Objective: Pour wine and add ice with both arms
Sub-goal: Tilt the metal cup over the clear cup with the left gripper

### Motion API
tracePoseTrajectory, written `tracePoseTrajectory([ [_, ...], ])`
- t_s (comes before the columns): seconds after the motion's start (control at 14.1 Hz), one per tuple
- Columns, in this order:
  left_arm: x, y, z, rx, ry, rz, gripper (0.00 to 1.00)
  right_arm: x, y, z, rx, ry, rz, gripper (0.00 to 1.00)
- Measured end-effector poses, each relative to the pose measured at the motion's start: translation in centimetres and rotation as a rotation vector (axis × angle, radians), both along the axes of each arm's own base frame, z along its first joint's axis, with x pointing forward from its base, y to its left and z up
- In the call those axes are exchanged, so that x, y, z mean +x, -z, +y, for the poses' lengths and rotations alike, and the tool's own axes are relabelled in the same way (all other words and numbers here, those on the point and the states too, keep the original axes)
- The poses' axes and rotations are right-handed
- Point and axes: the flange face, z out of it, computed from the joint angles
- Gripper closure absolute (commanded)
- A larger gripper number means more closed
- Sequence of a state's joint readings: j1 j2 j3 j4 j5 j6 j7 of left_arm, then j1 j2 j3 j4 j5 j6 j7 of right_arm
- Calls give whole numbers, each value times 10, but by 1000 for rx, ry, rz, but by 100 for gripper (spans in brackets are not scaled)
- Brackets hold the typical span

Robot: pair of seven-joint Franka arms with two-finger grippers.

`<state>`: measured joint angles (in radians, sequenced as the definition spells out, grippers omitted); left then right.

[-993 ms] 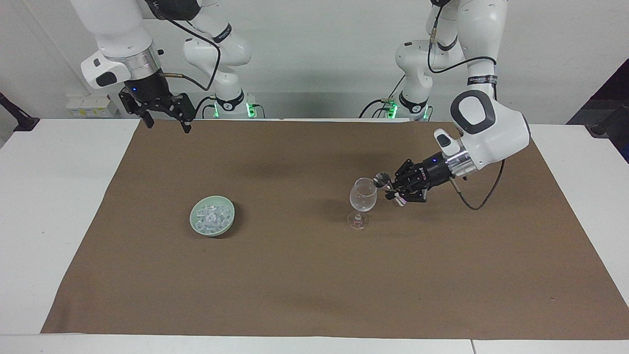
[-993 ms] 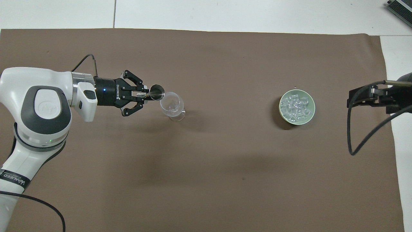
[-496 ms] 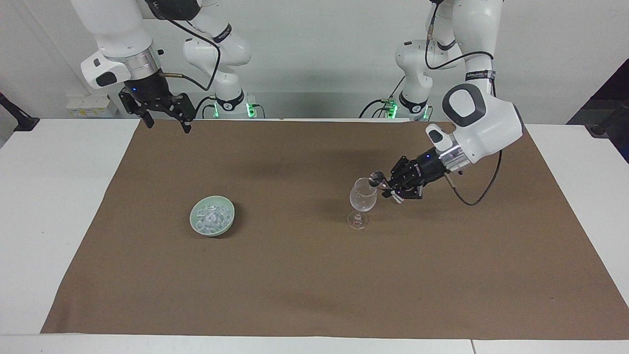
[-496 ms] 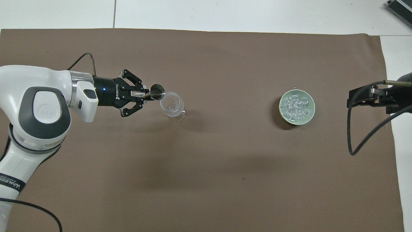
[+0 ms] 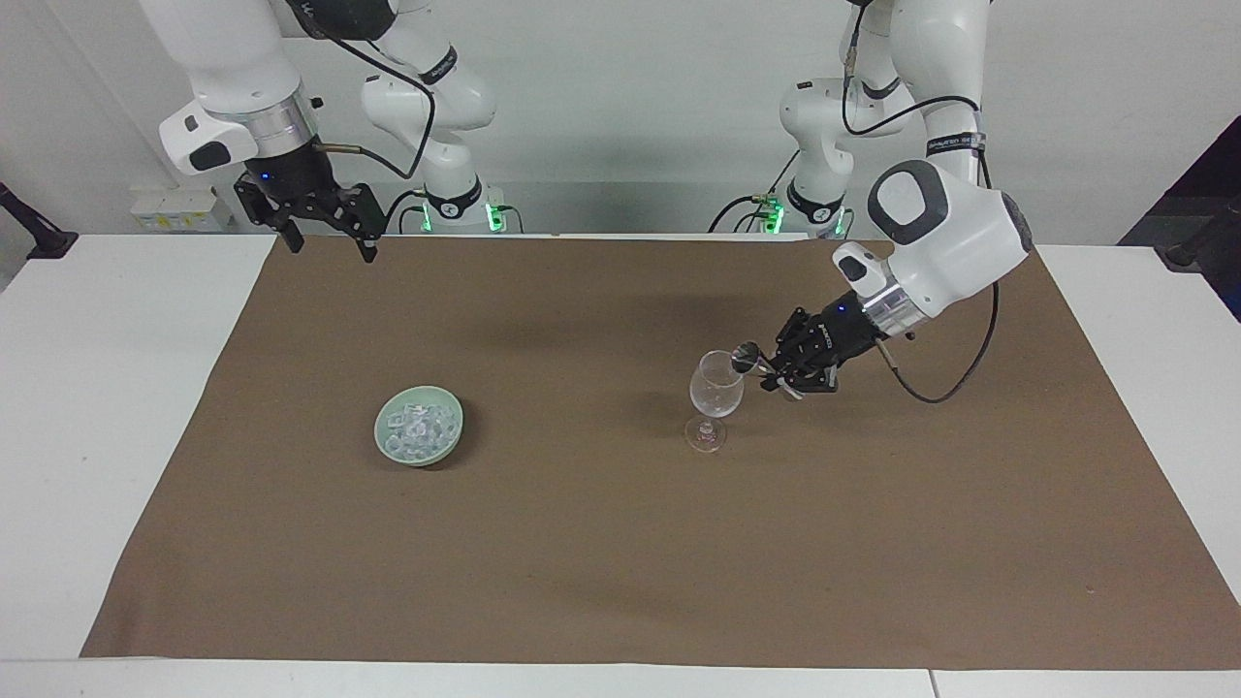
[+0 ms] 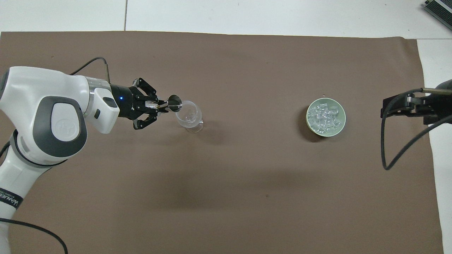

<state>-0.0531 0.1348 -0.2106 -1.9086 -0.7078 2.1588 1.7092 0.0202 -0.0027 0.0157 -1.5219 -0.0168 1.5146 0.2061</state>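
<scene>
A clear stemmed wine glass stands upright on the brown mat, toward the left arm's end. My left gripper is shut on a small metal measuring cup and holds it tipped at the glass's rim. The ice is heaped in a pale green bowl toward the right arm's end. My right gripper waits open and empty, high over the mat's right side.
The brown mat covers most of the white table. A black cable loops down from the right arm. A grey device lies at the table's corner.
My left arm has turned its wrist slightly, tipping the metal cup more steeply at the glass's rim. The glass, bowl and right arm have not moved.
</scene>
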Motion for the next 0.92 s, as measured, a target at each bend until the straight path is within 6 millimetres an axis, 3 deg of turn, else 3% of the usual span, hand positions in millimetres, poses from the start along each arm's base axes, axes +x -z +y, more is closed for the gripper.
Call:
tracePoseTrajectory([
  [0.28,-5,-12,-11,43,-14,5,100,0,0,0,0,0,0,0],
  [0.92,-8,-15,-19,120,3,-1,100,0,0,0,0,0,0,0],
])
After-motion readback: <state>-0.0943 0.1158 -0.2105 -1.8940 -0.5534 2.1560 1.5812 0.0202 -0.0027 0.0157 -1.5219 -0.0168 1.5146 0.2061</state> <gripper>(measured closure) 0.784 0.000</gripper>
